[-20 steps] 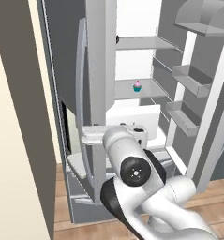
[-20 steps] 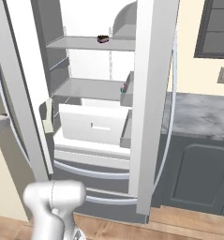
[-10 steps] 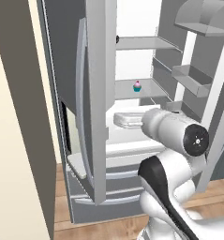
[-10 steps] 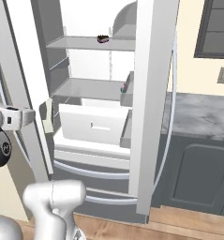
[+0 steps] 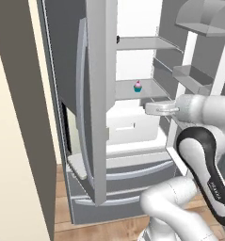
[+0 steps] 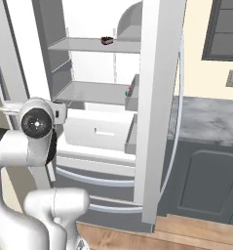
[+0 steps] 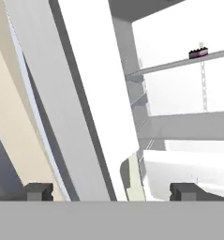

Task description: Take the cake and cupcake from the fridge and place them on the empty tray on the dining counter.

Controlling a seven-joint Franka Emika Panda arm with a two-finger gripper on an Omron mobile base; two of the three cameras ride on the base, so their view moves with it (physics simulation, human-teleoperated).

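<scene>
My gripper [image 7: 111, 191] stands wide: in the hand view my two dark fingertips [image 7: 38, 191] rise far apart at the bottom of the frame, one at lower left and one at lower right, with nothing between them. In the left base view my hand [image 5: 162, 108] sits at centre right, stretched toward the fridge [image 5: 97, 94] interior just above the white drawer [image 5: 130, 124]; the fingers themselves are too small there to read. The fridge is open, its near door [image 5: 96, 70] running down the middle of that frame. The cupcake [image 5: 138, 86], pink over a teal wrapper, stands on the middle shelf [image 5: 132, 89] a little above and left of my hand, apart from it. In the right base view my arm [image 6: 36, 122] fills the lower left, and the small dark-and-pink cake [image 6: 106, 40] lies on the upper shelf [image 6: 96, 45] near the top centre, well above my wrist. On the edge of the lower shelf in that view, against the door post at centre right, a small pink-and-teal shape shows, partly hidden. The hand view looks up along the fridge's inner wall [image 7: 85, 93], tilted, with the cake [image 7: 198, 52] on its shelf in the upper right corner of the frame and the white drawer front [image 7: 193, 171] at lower right. A grey marbled counter [image 6: 208, 119] over dark cabinets lies at the right of the right base view, beside the fridge.
</scene>
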